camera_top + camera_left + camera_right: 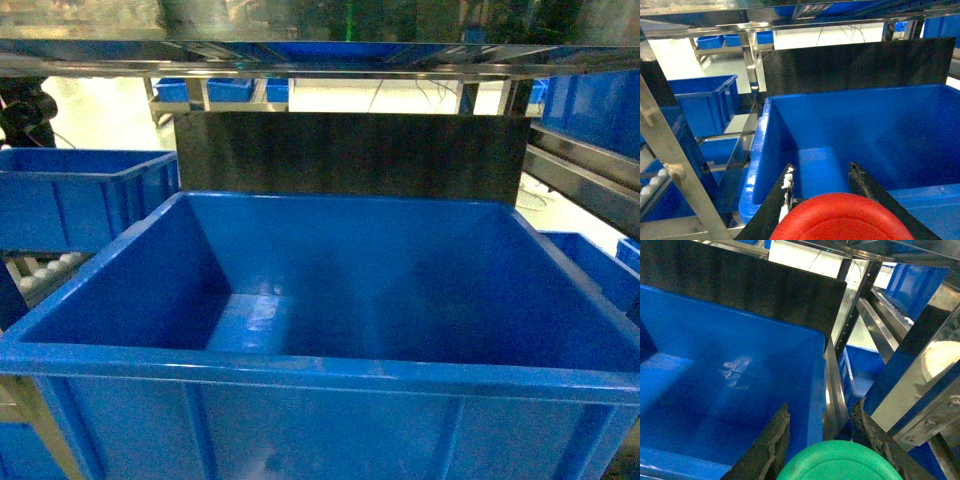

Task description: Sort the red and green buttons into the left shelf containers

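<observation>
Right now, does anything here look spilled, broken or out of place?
Nothing stands out. The big blue bin sits square under the shelf, looks empty and shows no damage. The left hand holds a red button and the right hand a green button.

Steel shelf rail [320, 55] runs across frame top. Dark back panel [350, 155] mid-frame. Pale, brightly lit floor [100, 110] upper left. Roller track [45, 272] at left edge.
</observation>
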Controlling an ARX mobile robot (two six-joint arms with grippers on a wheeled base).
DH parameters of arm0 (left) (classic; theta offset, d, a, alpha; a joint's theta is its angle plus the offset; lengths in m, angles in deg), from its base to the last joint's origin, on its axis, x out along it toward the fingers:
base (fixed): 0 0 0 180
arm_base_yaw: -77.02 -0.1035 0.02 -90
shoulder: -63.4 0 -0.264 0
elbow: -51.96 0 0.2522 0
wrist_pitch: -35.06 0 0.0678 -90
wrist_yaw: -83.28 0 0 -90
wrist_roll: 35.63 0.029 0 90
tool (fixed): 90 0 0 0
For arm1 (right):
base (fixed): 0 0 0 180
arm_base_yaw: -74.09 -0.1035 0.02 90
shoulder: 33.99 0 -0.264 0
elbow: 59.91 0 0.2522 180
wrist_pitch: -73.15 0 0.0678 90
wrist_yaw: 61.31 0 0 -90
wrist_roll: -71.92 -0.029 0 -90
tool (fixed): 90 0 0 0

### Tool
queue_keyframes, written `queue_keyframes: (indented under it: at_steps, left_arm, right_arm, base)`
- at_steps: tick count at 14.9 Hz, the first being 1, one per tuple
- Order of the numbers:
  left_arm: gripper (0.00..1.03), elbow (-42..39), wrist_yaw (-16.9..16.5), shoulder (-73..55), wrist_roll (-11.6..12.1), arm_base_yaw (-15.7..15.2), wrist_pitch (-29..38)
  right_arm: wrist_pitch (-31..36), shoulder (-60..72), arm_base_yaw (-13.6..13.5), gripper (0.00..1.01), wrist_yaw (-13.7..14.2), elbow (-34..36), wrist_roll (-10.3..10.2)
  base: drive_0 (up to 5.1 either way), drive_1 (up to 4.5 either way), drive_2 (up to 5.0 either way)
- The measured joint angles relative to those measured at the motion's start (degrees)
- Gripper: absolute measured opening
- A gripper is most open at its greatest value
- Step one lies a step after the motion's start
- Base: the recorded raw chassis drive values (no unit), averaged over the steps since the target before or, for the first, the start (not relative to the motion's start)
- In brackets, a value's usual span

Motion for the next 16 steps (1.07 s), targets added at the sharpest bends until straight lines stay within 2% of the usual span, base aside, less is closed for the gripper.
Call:
queue_keyframes:
  at_steps: [1,5,7,8,10,16]
  left_arm:
    - [0.28,0.0,0.0,0.0,0.0,0.0,0.0]
    - [0.28,0.0,0.0,0.0,0.0,0.0,0.0]
    - [0.28,0.0,0.0,0.0,0.0,0.0,0.0]
    - [0.28,0.0,0.0,0.0,0.0,0.0,0.0]
    - [0.28,0.0,0.0,0.0,0.0,0.0,0.0]
    - [0.28,0.0,0.0,0.0,0.0,0.0,0.0]
  right_arm:
    - [4.5,3.1,-1.2,0.32,0.1,-0.5,0.0]
    - [9.0,16.2,-8.0,0.32,2.3,-7.1,0.1]
    - [10.7,21.5,-9.0,0.32,2.8,-9.0,0.3]
    - [12.5,24.5,-8.6,0.32,3.7,-9.8,0.5]
    - [14.1,30.5,-6.0,0.32,4.0,-11.8,0.7]
    - [16.0,40.8,-1.8,0.32,1.4,-17.0,1.7]
  base:
    - [0.0,0.0,0.0]
    - [0.0,0.0,0.0]
    - [0.0,0.0,0.0]
    - [0.0,0.0,0.0]
    - [0.0,0.0,0.0]
    - [0.0,0.0,0.0]
